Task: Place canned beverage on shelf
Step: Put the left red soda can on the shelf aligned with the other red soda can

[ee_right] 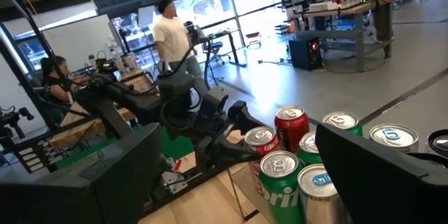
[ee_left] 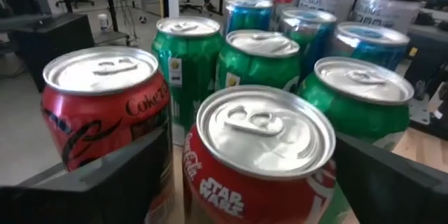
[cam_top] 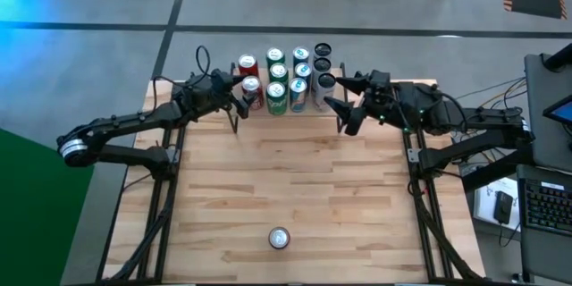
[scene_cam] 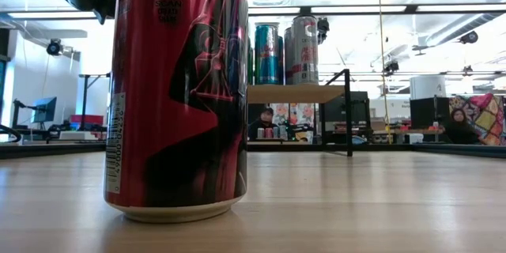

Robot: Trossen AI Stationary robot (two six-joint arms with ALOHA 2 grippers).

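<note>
The left end effector (cam_top: 239,100), fingers spread and released, straddles an upright red can (cam_top: 252,92) on the shelf (cam_top: 308,107), while the open right end effector (cam_top: 337,96) waits beside the shelf and another can (cam_top: 280,238) stands well apart on the counter (cam_top: 357,197).

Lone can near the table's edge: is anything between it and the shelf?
Nothing visible on the bare tabletop between the lone can and the shelf. But the shelf is crowded with cans, with the open left gripper and right gripper at its front.
</note>
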